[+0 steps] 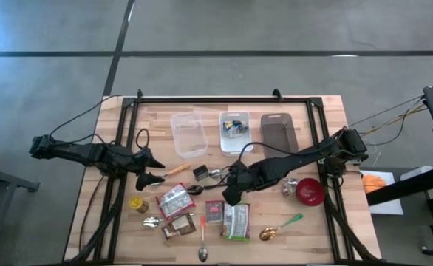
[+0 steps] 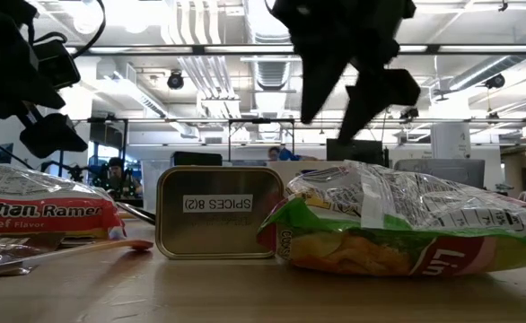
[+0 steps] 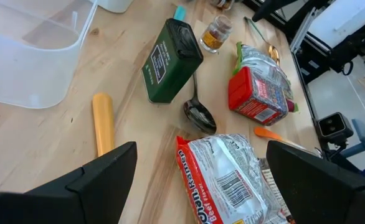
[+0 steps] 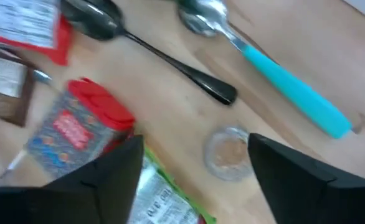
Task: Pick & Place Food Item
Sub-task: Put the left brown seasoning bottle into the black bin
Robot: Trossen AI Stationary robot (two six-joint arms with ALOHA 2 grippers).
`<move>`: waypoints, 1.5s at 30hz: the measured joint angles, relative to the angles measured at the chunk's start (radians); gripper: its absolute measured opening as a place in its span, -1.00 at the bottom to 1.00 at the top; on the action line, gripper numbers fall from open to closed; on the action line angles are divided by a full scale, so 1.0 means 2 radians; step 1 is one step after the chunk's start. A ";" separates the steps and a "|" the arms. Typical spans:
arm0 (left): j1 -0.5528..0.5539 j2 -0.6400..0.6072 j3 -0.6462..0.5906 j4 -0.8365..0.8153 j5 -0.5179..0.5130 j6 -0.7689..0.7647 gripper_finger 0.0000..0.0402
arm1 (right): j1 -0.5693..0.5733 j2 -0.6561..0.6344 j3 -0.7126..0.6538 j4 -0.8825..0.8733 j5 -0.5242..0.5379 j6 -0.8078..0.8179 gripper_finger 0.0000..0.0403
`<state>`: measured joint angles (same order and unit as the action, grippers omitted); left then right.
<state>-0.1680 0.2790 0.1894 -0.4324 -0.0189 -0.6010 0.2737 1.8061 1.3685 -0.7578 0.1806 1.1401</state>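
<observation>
Right claw open, empty, above green chip bag lying near front edge of desk; left claw open, near left edge

In the low view a brass-coloured tin carries a white label reading "SPICES 8(2)", upside down. The red-and-white packet at the left reads "Ramen" and "Beef Flavor". The green-and-red chip bag shows "Lin". In the left wrist view the ramen packet shows "Ramen" and "Beef".
</observation>
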 joint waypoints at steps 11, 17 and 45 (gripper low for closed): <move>0.000 0.000 0.000 0.000 0.000 0.000 0.81 | 0.001 0.020 -0.001 -0.014 -0.016 0.042 0.88; 0.000 0.003 0.000 -0.003 0.000 0.000 0.81 | 0.001 0.027 0.001 -0.010 -0.024 0.043 0.88; 0.000 0.006 0.000 -0.007 0.000 0.000 0.81 | 0.001 0.031 -0.033 0.004 -0.015 0.078 0.88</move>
<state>-0.1680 0.2905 0.1894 -0.4474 -0.0185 -0.6010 0.2749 1.8675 1.3015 -0.7498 0.1505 1.2961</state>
